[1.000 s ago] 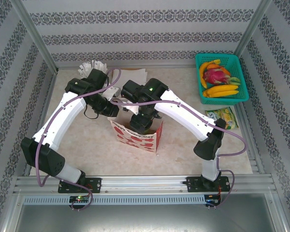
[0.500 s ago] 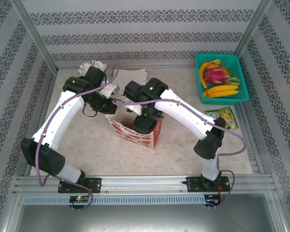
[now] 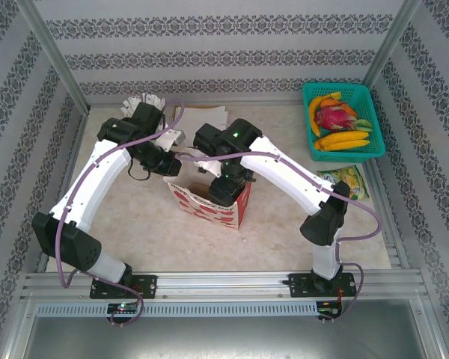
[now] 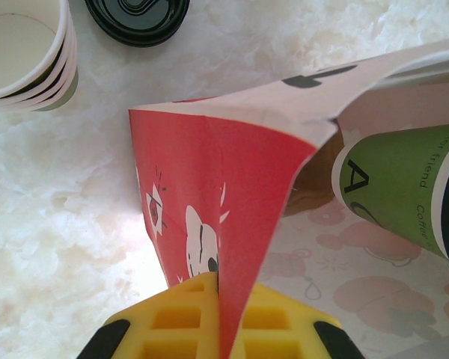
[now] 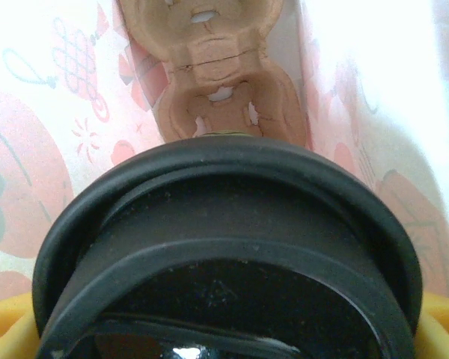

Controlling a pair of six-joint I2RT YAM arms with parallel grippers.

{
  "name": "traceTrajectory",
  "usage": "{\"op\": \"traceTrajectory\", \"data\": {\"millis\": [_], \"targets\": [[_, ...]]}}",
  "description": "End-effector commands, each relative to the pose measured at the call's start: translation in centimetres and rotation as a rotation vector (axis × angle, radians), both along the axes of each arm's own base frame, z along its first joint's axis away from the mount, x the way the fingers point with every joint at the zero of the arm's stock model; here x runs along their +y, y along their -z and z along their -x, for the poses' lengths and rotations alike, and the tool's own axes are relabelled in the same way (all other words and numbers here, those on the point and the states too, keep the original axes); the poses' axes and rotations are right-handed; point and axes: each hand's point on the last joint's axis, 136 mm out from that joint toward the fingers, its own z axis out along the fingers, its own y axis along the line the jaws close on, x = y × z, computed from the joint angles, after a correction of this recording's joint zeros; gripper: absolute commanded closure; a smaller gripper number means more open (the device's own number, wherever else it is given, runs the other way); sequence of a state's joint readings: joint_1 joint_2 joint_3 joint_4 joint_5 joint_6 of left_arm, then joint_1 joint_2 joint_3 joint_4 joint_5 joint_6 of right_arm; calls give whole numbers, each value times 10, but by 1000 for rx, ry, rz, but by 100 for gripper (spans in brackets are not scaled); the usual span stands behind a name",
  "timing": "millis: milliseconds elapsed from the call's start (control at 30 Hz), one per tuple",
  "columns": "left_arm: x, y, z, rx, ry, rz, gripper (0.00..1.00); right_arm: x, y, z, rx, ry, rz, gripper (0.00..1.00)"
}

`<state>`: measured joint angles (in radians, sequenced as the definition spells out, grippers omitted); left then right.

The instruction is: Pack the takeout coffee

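The takeout coffee [image 4: 401,188], an olive-green cup with a black lid [image 5: 224,247], hangs inside the open red-and-white paper bag [image 3: 209,206]. My right gripper [image 3: 226,188] reaches down into the bag, shut on the cup; its yellow fingertips [image 5: 1,323] show at both sides of the lid. Below the cup, a brown cardboard carrier [image 5: 218,75] lies on the bag's floor. My left gripper [image 4: 221,303] is shut on the bag's red top edge [image 4: 209,172] and holds the mouth open. From above, the left gripper [image 3: 172,167] sits at the bag's front left corner.
A stack of lidless cups [image 4: 26,52] and a loose black lid [image 4: 138,15] stand just behind the bag. A cup of white sticks [image 3: 142,101] and white papers [image 3: 206,116] lie at the back. A teal fruit basket [image 3: 342,120] and a snack packet [image 3: 346,179] sit right.
The right gripper has gone a little deeper into the bag with the cup. The bag has shifted slightly back and left, its edge pinched by the left gripper.
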<state>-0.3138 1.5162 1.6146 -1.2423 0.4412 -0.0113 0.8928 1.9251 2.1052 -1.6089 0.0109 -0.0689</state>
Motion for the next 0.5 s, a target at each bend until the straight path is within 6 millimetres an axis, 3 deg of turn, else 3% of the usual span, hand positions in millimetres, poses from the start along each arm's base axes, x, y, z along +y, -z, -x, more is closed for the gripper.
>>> {"op": "traceTrajectory", "data": {"millis": [0, 200, 467], "targets": [[2, -9, -2, -20, -16, 11, 100, -10, 11, 6, 39, -43, 89, 29], [0, -5, -4, -1, -21, 14, 100, -1, 21, 2, 61, -69, 83, 29], [0, -5, -7, 2, -32, 9, 100, -2, 27, 3, 79, -74, 106, 29]]}}
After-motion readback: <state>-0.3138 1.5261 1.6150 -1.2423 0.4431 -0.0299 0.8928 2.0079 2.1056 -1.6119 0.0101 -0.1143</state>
